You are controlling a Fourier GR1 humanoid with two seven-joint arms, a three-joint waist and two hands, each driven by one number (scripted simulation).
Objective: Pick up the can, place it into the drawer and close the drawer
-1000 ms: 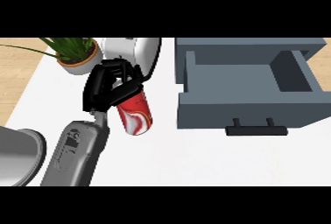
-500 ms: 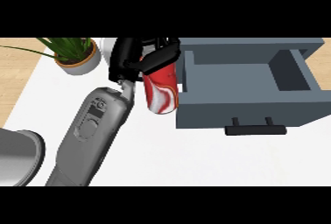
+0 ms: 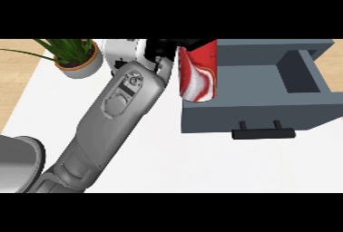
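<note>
The left robot hand [image 3: 163,47] curls its black fingers round the red-and-white can [image 3: 198,72], holding it roughly upright over the left side of the open grey drawer [image 3: 268,111]. The can's lower end overlaps the drawer's front left corner. The drawer's black handle [image 3: 262,133] faces the white desk [image 3: 201,167]. A potted plant [image 3: 75,56] stands at the far left, beside the grey forearm.

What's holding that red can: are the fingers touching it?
Touching: the head view shows the fingers of the left hand curled round the can.
</note>
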